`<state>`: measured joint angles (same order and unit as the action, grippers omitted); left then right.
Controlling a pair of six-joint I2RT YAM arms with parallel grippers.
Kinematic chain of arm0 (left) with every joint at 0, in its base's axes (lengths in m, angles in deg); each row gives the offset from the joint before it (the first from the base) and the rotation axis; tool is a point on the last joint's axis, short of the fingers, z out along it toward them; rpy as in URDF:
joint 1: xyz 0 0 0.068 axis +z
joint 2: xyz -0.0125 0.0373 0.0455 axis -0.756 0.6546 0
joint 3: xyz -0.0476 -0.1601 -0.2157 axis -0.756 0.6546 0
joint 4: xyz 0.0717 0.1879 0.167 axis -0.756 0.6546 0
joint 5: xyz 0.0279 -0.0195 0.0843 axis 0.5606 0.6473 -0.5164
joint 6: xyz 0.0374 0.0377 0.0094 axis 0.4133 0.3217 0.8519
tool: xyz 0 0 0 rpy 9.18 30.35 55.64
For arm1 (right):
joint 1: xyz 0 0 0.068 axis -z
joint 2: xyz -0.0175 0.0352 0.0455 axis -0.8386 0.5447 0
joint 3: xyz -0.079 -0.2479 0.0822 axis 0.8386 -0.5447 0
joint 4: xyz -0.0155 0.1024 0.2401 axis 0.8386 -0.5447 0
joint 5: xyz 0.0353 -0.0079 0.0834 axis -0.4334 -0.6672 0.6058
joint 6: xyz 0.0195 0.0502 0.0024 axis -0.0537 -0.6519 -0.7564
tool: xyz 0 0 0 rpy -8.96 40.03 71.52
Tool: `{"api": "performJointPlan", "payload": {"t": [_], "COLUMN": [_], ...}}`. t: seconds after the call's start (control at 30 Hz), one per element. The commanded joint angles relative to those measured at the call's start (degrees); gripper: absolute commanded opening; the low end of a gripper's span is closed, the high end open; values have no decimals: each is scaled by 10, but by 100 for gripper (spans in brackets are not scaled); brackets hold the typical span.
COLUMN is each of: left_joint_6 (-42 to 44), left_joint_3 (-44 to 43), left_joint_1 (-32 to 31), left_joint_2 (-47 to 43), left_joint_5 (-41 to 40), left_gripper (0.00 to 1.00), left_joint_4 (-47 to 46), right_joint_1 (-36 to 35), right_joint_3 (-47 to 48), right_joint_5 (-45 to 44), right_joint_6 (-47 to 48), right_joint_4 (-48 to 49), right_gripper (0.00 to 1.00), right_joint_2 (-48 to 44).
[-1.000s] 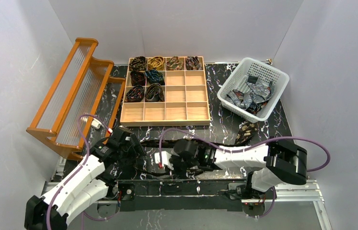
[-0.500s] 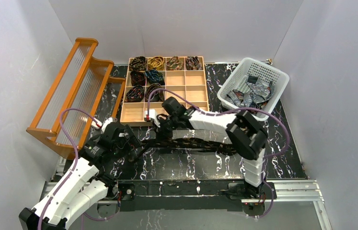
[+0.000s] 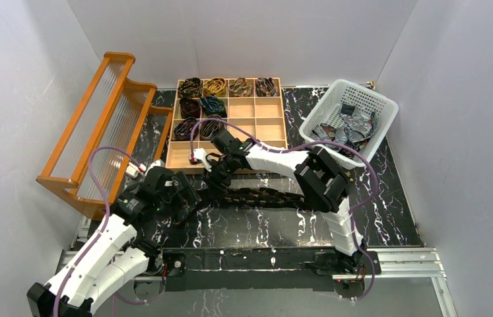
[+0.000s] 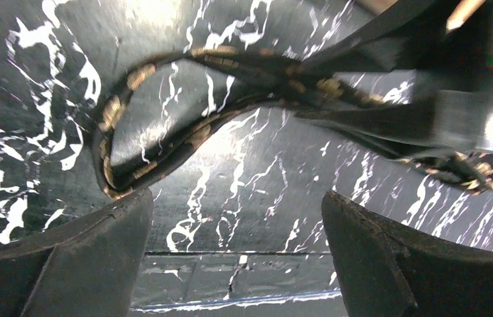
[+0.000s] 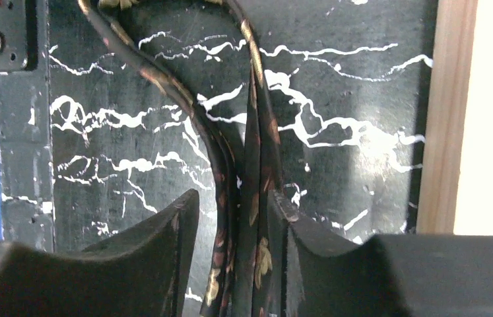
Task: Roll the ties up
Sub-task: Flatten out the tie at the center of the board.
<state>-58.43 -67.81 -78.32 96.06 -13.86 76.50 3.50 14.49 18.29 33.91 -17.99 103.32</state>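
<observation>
The left fingers [image 4: 78,257] stand wide apart and empty left of the desk's [image 3: 389,218] middle. The looped end of the dark brown, gold-patterned fabric tie [image 3: 263,196] lies flat just ahead of them, likely spread there for rolling. The right fingers [image 5: 131,264] straddle its doubled strands beside the compartmented wooden tray [image 3: 284,112]; whether they pinch it, I cannot tell.

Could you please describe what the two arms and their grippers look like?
Both the left arm and the right arm have white link shells with black joint housings. A thin purple cable loops loosely alongside each one. The left gripper and the right gripper carry matte black fingers with curved inner faces.
</observation>
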Motion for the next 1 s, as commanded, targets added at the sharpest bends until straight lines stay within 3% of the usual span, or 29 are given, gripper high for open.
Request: {"api": "performJointPlan", "payload": {"t": [0.0, 0.03, 0.1, 0.17, 0.67, 0.83, 0.97], "left_joint_6": [4, 0, -5, -8, -11, -9, -9], "left_joint_3": [61, 68, 74, 73, 39, 35, 39], "left_joint_1": [-2, -2, -2, -2, -2, -2, -2], "left_joint_2": [-4, -12, -26, -36, -34, -49, -49], "left_joint_5": [89, 102, 100, 93, 40, 38, 39], "left_gripper": [95, 95, 95, 95, 95, 95, 95], "left_joint_4": [-47, -53, -54, -47, -3, 4, 5], "right_joint_1": [-1, 0, 1, 0, -2, -16, -20], "right_joint_3": [-40, -61, -105, -131, -160, -164, -192], "right_joint_5": [-22, -26, -38, -44, -33, -56, -73], "right_joint_6": [-4, -3, -3, 7, 97, 94, 68], "right_joint_4": [33, 54, 96, 116, 171, 157, 182], "right_gripper": [54, 57, 89, 94, 93, 83, 64], "right_joint_2": [-90, -110, -137, -147, -85, -63, -64]}}
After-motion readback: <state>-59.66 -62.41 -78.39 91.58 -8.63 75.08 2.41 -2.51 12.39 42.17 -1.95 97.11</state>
